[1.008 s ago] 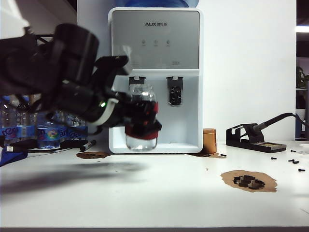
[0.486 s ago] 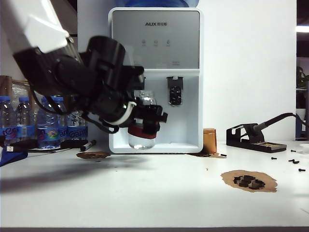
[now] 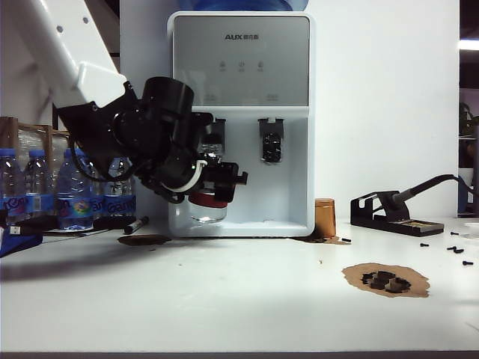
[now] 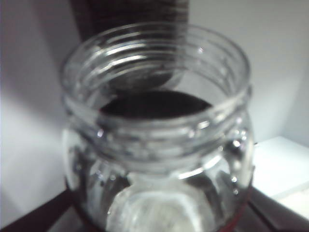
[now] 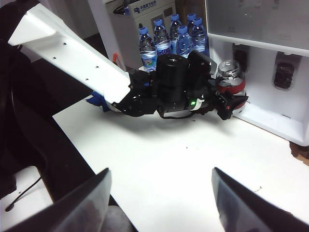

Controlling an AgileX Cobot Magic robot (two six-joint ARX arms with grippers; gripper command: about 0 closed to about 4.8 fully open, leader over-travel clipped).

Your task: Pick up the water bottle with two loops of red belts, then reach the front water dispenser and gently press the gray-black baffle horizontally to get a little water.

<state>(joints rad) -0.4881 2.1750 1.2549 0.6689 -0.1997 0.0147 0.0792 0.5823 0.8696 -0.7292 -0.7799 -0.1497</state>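
Note:
The water bottle (image 3: 206, 212), clear glass with a dark-red band, hangs in the left bay of the white water dispenser (image 3: 239, 67). My left gripper (image 3: 217, 183) is shut on its body. Its open neck sits just below the left gray-black baffle (image 3: 213, 133); the right baffle (image 3: 272, 142) is free. In the left wrist view the bottle (image 4: 159, 145) fills the picture, with the dark baffle (image 4: 130, 12) right behind its rim. My right gripper (image 5: 161, 203) stands open over the white table, well back from the bottle (image 5: 230, 72) and the dispenser (image 5: 260, 24).
Blue-capped plastic bottles (image 3: 67, 187) stand left of the dispenser, with a black marker (image 3: 136, 223) lying in front. To the right are a copper cup (image 3: 324, 217), a soldering-iron stand (image 3: 385, 209), a brown patch with black parts (image 3: 385, 279) and loose screws (image 3: 456, 250).
My left arm has carried the bottle away from the camera, into the dispenser's left bay under the left baffle. The right gripper has kept still.

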